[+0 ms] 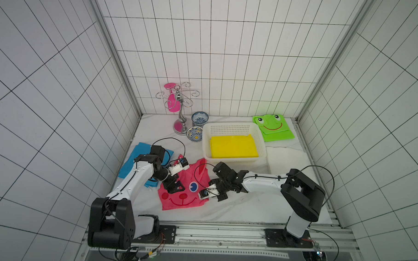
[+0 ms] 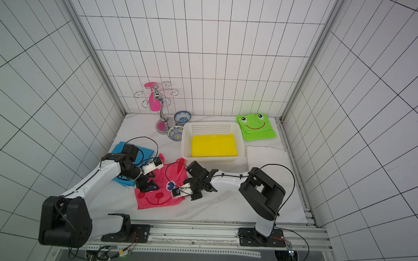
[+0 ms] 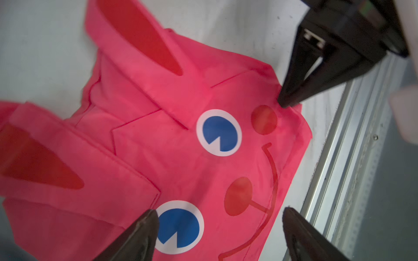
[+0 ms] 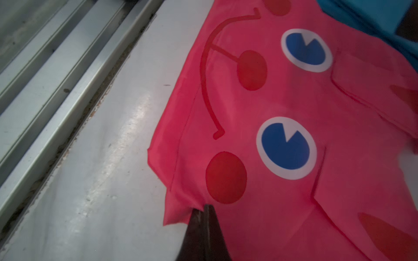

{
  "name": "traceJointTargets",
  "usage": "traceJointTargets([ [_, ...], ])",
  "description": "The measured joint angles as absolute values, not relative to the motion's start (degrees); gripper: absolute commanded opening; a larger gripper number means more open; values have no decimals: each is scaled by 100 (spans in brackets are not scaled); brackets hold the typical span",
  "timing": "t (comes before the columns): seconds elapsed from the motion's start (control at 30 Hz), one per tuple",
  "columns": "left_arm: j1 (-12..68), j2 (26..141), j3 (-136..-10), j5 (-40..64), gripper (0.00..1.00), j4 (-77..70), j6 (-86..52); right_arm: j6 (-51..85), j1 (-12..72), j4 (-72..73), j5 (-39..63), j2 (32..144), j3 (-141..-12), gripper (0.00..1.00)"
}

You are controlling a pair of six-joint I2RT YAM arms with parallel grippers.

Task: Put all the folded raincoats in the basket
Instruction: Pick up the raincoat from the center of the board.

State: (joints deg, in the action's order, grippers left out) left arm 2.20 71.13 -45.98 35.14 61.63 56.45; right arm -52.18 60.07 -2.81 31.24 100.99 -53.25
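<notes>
right gripper (image 4: pixel 204 211): black tapered fingers pressed together, pinching the edge of the pink raincoat (image 4: pixel 282 101) beside a red cheek dot. The cloth puckers at the pinch.
left gripper (image 3: pixel 219 210): fingers spread wide over the face print, one tip next to a blue eye. It hovers above the cloth, not touching it.
pink raincoat: thin matte fabric, folded flat into a rough square with creased layers. Rabbit print with two white-ringed blue eyes, red nose, red cheek dots, red smile line and two long ears with red inners. It lies on the table (image 1: pixel 236 208) at lower centre in both top views, below the basket (image 1: pixel 229 130) and not in it. One ear tip is near the basket's lower left corner.
basket: white plastic, rectangular, perforated walls, rolled rim, at frame centre. It holds a smooth, flat yellow folded sheet (image 1: pixel 233 148).
table: white, marbled, glossy.
blue cloth (image 1: pixel 130 164): folded, left of the pink raincoat, partly under the left arm.
green frog raincoat (image 1: pixel 272 128): folded, upper right of the basket.
white cloth (image 1: pixel 286 160): flat, right of the basket.
blue-patterned bowl (image 1: pixel 200 117): small and round, with a second bowl (image 1: pixel 194 133) below it, both left of the basket.
metal stand (image 1: pixel 180 111): chrome, curled wire hooks, with a pink item (image 1: pixel 173 104) hanging from it.
</notes>
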Motion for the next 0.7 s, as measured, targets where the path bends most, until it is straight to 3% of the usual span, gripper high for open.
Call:
traceJointTargets([
  [0.23, 635, 6158, -3546, 3472, 97, 5841, 6318, -4027, 5791, 956, 3601, 10154, -5092, 0],
  [0.47, 1339, 5979, -2987, 2521, 97, 4797, 5865, -3013, 5601, 2119, 3916, 10243, -4915, 0],
  [0.7, 1949, 5972, -2484, 1658, 97, 4040, 5548, -3146, 5360, 2200, 4176, 10245, -4705, 0],
])
